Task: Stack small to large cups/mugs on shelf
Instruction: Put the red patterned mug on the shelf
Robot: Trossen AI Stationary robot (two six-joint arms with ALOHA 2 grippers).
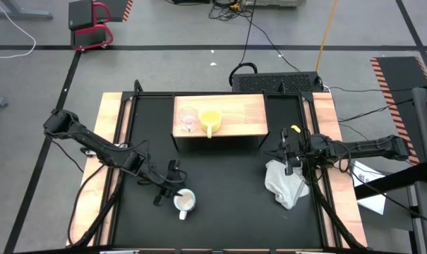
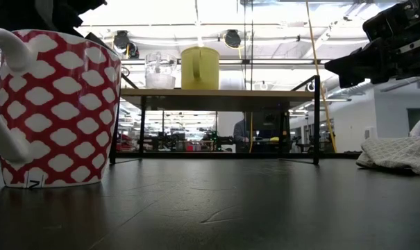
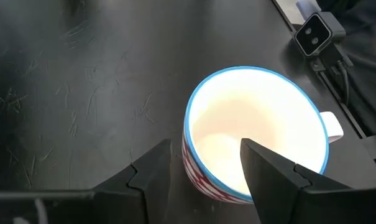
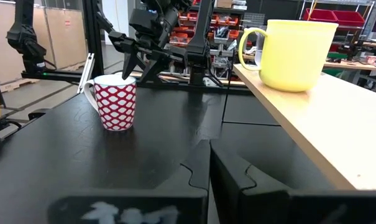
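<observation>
Dark left gripper [image 3: 203, 165] straddles the patterned mug's [image 3: 256, 124] rim, fingers spread; right fingers [image 4: 228, 174] closed.

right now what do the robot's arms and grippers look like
Both arms are dark, jointed and slim, with black cables alongside. The left gripper has two matte black, angular fingers tapering to blunt tips. The right gripper has the same black interlocking fingers, and a yellow mark near its wrist.

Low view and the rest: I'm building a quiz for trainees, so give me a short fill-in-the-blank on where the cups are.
1. The yellow mug stands on the ____.
2. Beside it stands the clear ____ cup.
3. The left gripper has one finger inside the ____-and-white mug.

Missing: shelf; glass; red
</observation>
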